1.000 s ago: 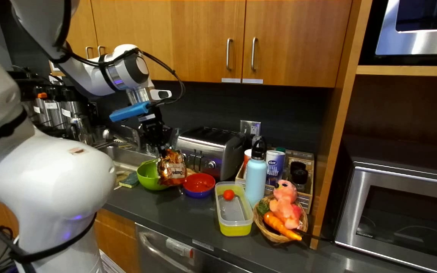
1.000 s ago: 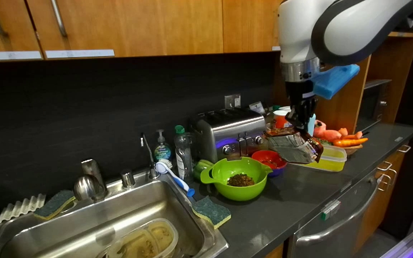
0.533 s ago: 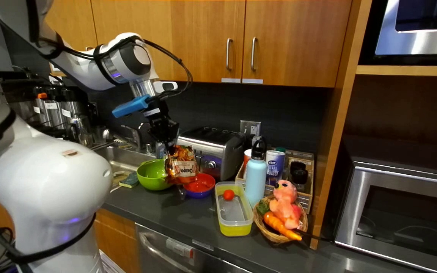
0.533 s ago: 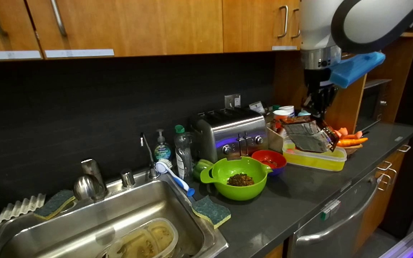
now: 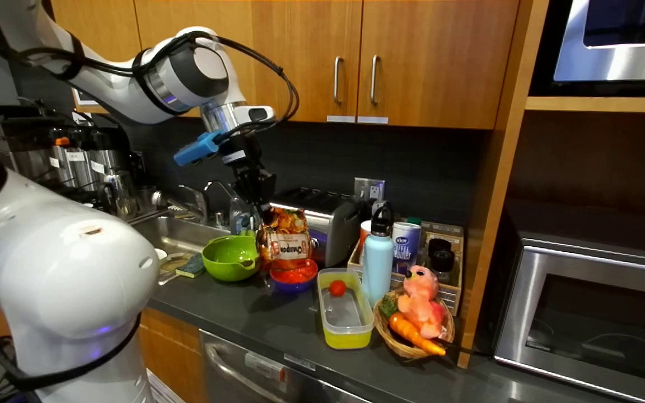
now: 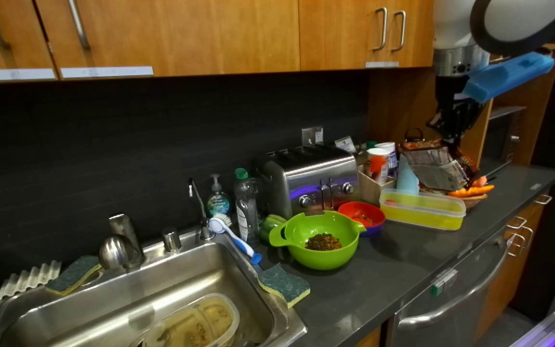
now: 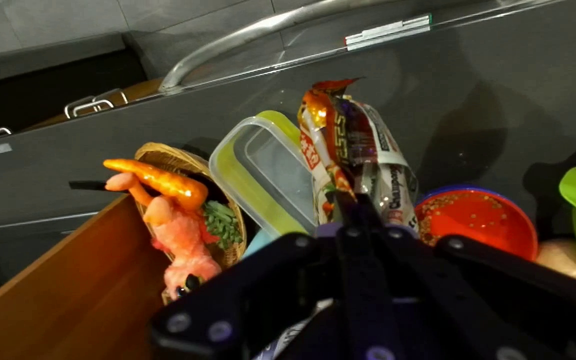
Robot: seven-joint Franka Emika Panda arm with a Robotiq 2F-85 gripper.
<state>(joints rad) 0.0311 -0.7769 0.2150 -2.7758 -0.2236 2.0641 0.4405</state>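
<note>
Dark grey kitchen bench [image 6: 403,270], wood cabinets [image 5: 300,50] overhead. Your pincer [image 7: 353,202] has its fingers pressed together on the orange Champong packet [image 5: 287,239], pinching it by one edge, and that packet hangs just below the pincer, up off the bench. Going by your wrist view, lower down and to the pincer's right you've got the red bowl [image 7: 488,240] with small brown bits in it, then the green bowl [image 6: 323,259] farther right with a brown heap inside. Below and left of the pincer is the clear-and-yellow tub [image 5: 347,337], with a little red tomato [image 5: 337,287] in it. Farther left you'll see the wicker basket [image 5: 391,338] holding an orange carrot [image 5: 409,330] and a pink plush toy [image 5: 420,308]. Your light blue bottle [image 5: 377,268] stands upright just beside the tub. In an exterior view the toaster [image 5: 340,229] sits behind the packet. Farthest from the pincer, past the green bowl, is the steel sink [image 6: 287,323].
</note>
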